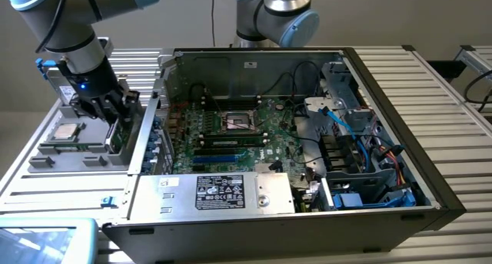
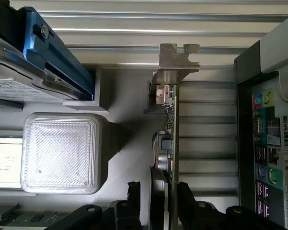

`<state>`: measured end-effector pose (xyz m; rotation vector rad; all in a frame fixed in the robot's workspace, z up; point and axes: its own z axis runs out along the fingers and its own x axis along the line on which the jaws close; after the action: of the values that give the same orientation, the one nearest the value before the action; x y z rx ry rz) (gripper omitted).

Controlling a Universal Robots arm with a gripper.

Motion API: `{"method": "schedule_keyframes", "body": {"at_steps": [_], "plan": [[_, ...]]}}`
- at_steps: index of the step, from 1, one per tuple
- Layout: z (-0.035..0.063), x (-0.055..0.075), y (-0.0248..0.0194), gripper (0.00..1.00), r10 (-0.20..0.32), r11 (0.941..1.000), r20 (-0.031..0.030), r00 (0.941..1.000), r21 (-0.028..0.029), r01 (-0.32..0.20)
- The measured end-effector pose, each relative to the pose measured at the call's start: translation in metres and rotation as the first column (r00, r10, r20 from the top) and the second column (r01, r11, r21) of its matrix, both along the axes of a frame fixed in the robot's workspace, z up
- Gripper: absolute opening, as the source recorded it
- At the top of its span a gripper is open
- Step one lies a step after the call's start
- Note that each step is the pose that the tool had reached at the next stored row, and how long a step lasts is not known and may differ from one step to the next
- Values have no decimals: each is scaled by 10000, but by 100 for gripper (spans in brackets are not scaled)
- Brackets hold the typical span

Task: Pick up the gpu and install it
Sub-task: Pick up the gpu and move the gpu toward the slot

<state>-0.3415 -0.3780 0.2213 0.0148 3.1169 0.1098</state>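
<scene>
The gpu [image 2: 172, 124] stands on edge in a slot of the grey parts holder [image 1: 77, 154], its silver end bracket [image 2: 177, 60] at the far end and the green board seen edge-on. In the exterior view the gpu [image 1: 117, 136] shows as a green sliver beside the case's outer wall. My gripper [image 1: 115, 111] is lowered over it from above. In the wrist view the gripper [image 2: 170, 201] is open and straddles the card's near end. One black finger [image 2: 158, 199] stands on each side, close to the card, and I see no firm contact.
The open computer case [image 1: 384, 62] lies at the exterior view's right of the holder, with motherboard [image 1: 230, 125], power supply [image 1: 223, 192] and cables inside. The holder also carries a CPU [image 1: 65, 131] and a blue-framed drive [image 2: 19, 81]. A second arm [image 1: 277, 16] stands behind the case.
</scene>
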Motion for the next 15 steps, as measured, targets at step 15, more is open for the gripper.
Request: {"method": "schedule_keyframes", "body": {"at_steps": [15], "plan": [[299,0,-16,28,-2,10000,-1,10000,8,2]]}}
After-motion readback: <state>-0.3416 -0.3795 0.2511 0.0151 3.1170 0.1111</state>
